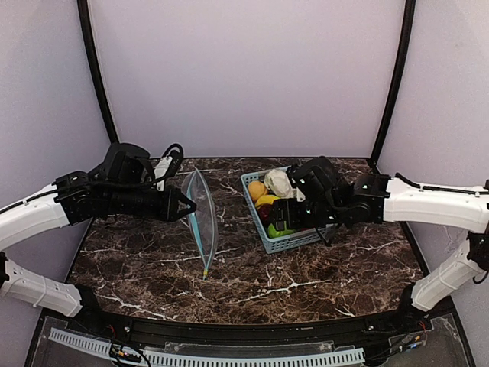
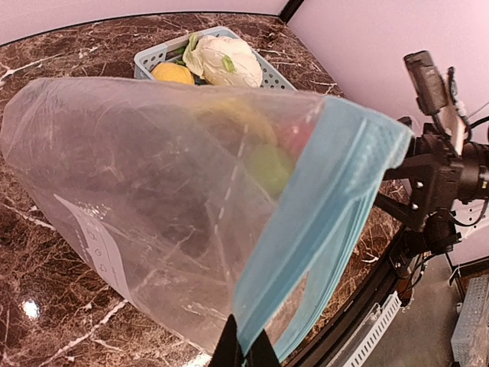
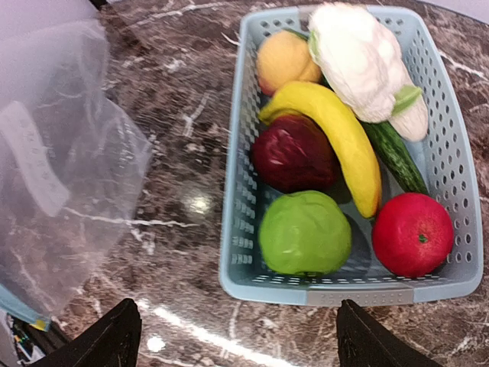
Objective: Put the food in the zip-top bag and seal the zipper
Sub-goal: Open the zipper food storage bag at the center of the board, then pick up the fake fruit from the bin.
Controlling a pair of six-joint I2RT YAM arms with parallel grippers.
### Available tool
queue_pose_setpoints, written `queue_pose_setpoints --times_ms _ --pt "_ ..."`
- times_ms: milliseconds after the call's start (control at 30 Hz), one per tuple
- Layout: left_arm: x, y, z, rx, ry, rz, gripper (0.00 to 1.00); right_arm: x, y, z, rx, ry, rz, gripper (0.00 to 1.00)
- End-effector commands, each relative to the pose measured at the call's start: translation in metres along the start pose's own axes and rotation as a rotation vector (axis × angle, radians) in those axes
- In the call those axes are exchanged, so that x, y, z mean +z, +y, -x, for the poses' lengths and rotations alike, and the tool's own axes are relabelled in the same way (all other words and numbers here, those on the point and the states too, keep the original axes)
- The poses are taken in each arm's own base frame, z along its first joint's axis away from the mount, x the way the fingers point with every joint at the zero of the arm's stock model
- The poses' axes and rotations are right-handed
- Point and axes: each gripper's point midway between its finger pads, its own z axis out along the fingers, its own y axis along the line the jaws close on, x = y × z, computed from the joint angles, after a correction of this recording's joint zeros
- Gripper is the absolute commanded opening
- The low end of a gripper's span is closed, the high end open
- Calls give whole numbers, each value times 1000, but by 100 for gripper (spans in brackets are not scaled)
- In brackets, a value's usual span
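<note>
Zip-top bag (image 1: 202, 222) hangs on edge left of the table's middle, held up by my left gripper (image 1: 186, 205). Its fingers (image 2: 228, 348) are clenched on the teal zipper (image 2: 336, 206) at the bag's mouth. The bag's lower corner reaches down to the marble, though I cannot tell if it touches. My left arm comes in from the left, forearm about level, wrist pointing right.

My right arm reaches in from the right, wrist bent down over the near end of the light blue basket (image 3: 336, 292). My right gripper (image 3: 238, 310) hovers there with its fingers (image 3: 114, 340) spread wide and nothing between them.

The food is all in that basket, just right of the bag and apart from it, 7 pieces in all. The 2 nearest me are the green apple (image 3: 306, 233) and red apple (image 3: 412, 233). Next come the dark red apple (image 3: 294, 153), banana (image 3: 340, 126) and cucumber (image 3: 393, 157), and at the far end the orange (image 3: 283, 57) and cauliflower (image 3: 359, 61).

The table (image 1: 306, 294) is dark brown marble with white veins. Behind it rise pale lilac walls (image 1: 244, 76) with 2 black posts (image 1: 95, 69) at the back corners.

From above, my right wrist hides the right part of the basket. Through the crinkled plastic the fruit is only a blur, and the bag's white label (image 2: 92, 237) is unreadable. My left fingers show only as a dark sliver at the bottom of the wrist view.
</note>
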Motion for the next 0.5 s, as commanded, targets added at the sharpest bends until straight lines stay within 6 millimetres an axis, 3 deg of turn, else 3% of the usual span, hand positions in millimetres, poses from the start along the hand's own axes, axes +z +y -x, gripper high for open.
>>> queue_pose_setpoints --times_ms 0,233,467 --pt "-4 5 -2 -48 -17 -19 1 22 -34 -23 16 149 -99 86" --pt "-3 8 -4 -61 -20 -23 1 54 -61 -20 46 204 -156 86" --pt "-2 6 -1 -72 -33 -43 1 75 -60 -16 17 241 -139 86"
